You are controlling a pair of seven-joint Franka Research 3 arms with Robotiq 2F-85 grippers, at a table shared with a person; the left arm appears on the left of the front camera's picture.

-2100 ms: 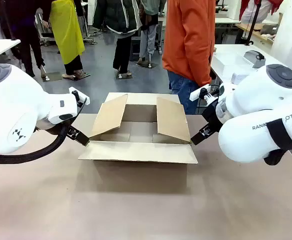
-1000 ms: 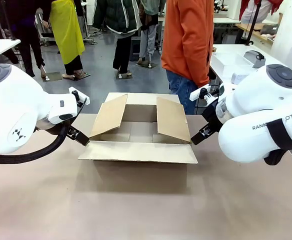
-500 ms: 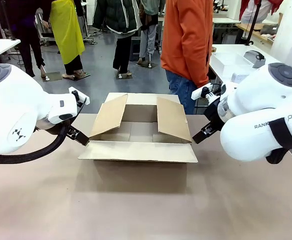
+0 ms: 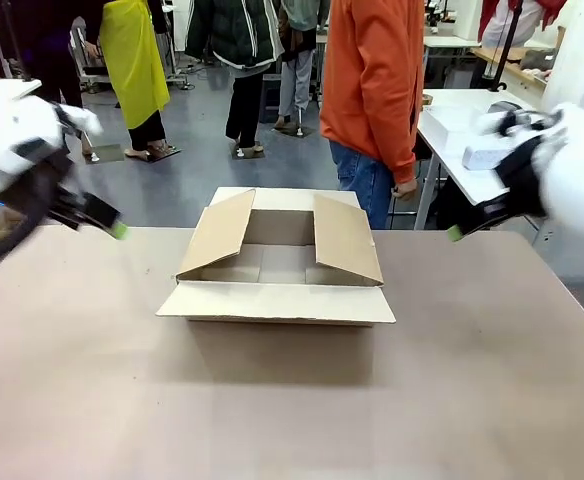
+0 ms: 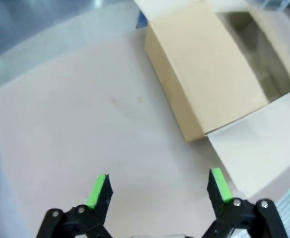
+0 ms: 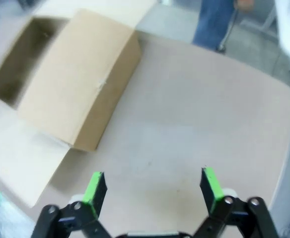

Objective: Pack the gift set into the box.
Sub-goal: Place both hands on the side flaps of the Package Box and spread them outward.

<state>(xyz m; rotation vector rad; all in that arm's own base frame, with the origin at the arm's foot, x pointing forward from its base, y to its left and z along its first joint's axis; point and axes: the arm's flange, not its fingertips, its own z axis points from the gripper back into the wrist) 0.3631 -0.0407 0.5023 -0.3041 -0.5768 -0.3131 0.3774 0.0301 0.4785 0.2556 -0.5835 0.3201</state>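
The box (image 4: 277, 265) stands open in the middle of the table, its side flaps tilted up and its near flap lying flat outward; I see nothing inside it. The gift set is out of view. My left gripper (image 4: 114, 228) hovers left of the box, well apart from it, blurred by motion. My right gripper (image 4: 455, 233) hangs to the right, also apart. In the left wrist view the gripper (image 5: 158, 188) is open over bare table with the box (image 5: 209, 74) ahead. In the right wrist view the gripper (image 6: 152, 186) is likewise open, with the box (image 6: 75, 84) at upper left.
A person in an orange jacket (image 4: 372, 80) stands at the far side just behind the box, one hand (image 4: 405, 188) hanging down. A white table (image 4: 457, 125) with small items stands at the back right. Brown tabletop (image 4: 292, 420) stretches in front of the box.
Both arms have swung outward and away from the box's side flaps, left arm to the left, right arm to the right. The box and its flaps stay as they were.
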